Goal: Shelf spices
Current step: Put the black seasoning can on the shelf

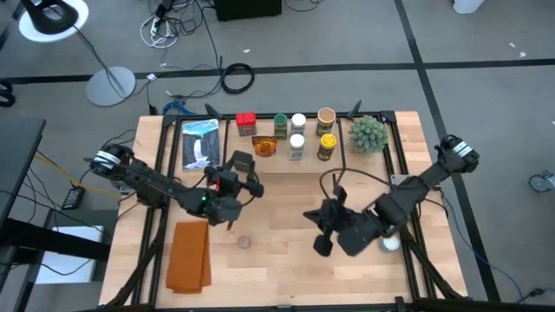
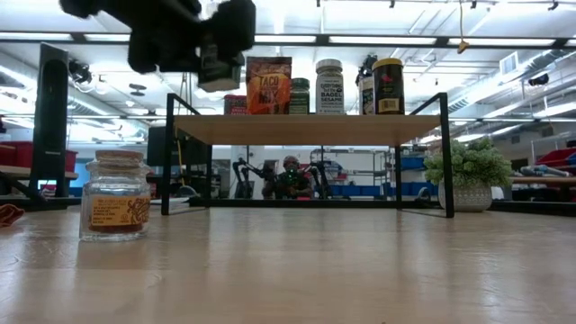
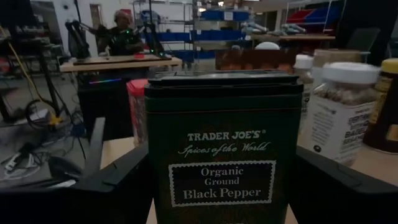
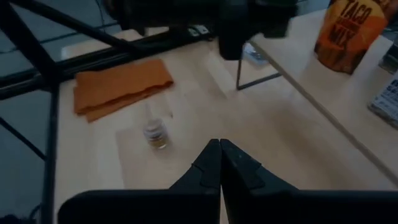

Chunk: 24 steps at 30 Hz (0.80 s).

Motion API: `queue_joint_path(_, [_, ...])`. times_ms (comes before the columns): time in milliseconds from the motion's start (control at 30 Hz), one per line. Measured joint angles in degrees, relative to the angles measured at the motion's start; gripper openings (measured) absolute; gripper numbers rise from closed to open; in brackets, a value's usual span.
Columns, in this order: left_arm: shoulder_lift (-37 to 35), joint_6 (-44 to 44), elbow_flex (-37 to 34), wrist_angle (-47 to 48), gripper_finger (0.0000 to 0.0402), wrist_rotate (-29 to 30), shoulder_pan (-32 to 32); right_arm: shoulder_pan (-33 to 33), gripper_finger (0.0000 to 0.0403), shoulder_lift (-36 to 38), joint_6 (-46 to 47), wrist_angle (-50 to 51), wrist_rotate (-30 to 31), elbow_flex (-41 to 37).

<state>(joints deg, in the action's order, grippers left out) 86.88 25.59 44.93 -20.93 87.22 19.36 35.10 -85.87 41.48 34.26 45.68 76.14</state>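
Right now your left pincer (image 1: 236, 178) is clamped on the Trader Joe's black pepper tin (image 3: 222, 149), held in the air just in front of the shelf (image 1: 286, 160). Your right pincer (image 4: 220, 155) hovers pinched closed over the tabletop (image 1: 277, 260), near a small jar (image 4: 155, 134) beside the orange cloth (image 1: 189, 256).

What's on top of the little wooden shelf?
The shelf holds spices: a red tin, a taco mix pouch, a green-lidded jar, white-lidded jars and a yellow-lidded jar. In the low view, front items cover those behind.
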Motion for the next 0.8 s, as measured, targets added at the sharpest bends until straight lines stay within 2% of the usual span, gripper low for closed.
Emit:
queue_joint_path(400, [7.34,3.6,0.0,-2.19,0.0296,-2.04,-5.06,3.18,0.0001,-0.01,3.56,-0.26,2.88,0.0])
queue_joint_path(800, [8.28,3.36,0.07,-3.16,0.0296,-2.66,-7.67,3.16,0.0002,-0.01,3.98,-0.25,2.94,0.0])
